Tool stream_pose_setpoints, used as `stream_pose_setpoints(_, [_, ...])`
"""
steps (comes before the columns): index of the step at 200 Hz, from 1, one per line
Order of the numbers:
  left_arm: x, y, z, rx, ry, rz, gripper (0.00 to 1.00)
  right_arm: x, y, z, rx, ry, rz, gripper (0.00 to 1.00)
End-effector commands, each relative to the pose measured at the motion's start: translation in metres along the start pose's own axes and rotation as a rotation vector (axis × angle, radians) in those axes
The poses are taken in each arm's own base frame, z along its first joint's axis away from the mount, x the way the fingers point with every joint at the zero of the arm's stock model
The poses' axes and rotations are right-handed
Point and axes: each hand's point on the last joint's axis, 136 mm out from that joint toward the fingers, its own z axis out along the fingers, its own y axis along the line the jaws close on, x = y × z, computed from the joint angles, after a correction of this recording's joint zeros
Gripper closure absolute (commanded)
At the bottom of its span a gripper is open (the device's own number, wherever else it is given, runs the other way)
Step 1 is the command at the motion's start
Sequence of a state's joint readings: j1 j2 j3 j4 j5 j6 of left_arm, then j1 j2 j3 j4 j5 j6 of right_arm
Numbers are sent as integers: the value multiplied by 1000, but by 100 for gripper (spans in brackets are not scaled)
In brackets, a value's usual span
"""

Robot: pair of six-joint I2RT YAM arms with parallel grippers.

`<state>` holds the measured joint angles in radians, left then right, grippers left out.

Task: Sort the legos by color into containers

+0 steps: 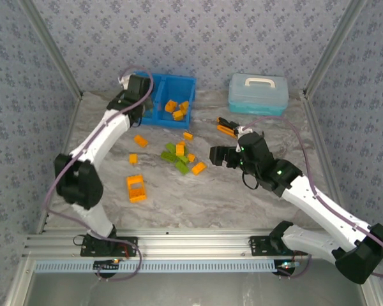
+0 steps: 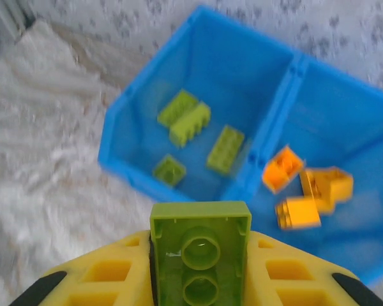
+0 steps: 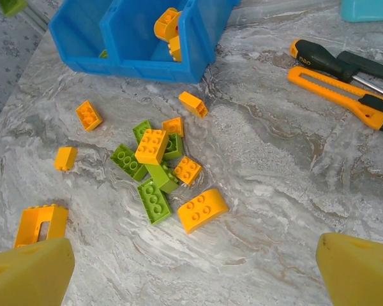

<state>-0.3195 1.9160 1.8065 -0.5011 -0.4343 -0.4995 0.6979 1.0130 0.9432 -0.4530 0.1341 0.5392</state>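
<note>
My left gripper (image 2: 200, 271) is shut on a lime green lego (image 2: 200, 245), seen from its hollow underside, and hangs just in front of the blue bin (image 2: 277, 108). In the top view this gripper (image 1: 137, 89) is at the bin's (image 1: 173, 79) left end. The left compartment holds several green legos (image 2: 225, 148); the right one holds orange legos (image 2: 282, 169). My right gripper (image 1: 220, 155) (image 3: 195, 264) is open with nothing in it, near a mixed pile of orange and green legos (image 1: 180, 156) (image 3: 154, 167). A larger orange block (image 1: 136, 188) (image 3: 41, 223) lies apart on the table.
A pale blue lidded case (image 1: 258, 93) stands at the back right. Orange-and-black hand tools (image 1: 228, 127) (image 3: 345, 89) lie in front of it. Loose orange bricks (image 3: 89, 115) are scattered between the pile and the bin (image 3: 140, 62). Metal frame posts border both sides.
</note>
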Motion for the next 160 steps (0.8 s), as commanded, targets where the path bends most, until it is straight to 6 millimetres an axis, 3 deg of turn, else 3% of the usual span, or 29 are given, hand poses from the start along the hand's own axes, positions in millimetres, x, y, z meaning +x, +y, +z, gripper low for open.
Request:
stream_pose_setpoints(1, [-16, 3, 41, -39, 13, 58, 72, -9, 5, -15, -18, -18, 28, 0])
stream_pose_setpoints(27, [-24, -2, 84, -59, 38, 97, 72, -9, 3, -23, -15, -21, 23, 0])
stream_pose_setpoints(42, [-15, -10, 102, -49, 70, 167, 70, -8, -1, -28, -3, -26, 18, 0])
stream_pose_setpoints(78, [3, -17, 122, -33, 111, 270, 65, -9, -4, -36, 1, -41, 17, 0])
stream_pose_setpoints(120, [-4, -10, 112, -66, 94, 297, 54, -11, 5, -34, -38, -44, 20, 0])
stream_pose_setpoints(160, [-38, -12, 66, -26, 28, 215, 50, -10, 7, -34, -42, -39, 17, 0])
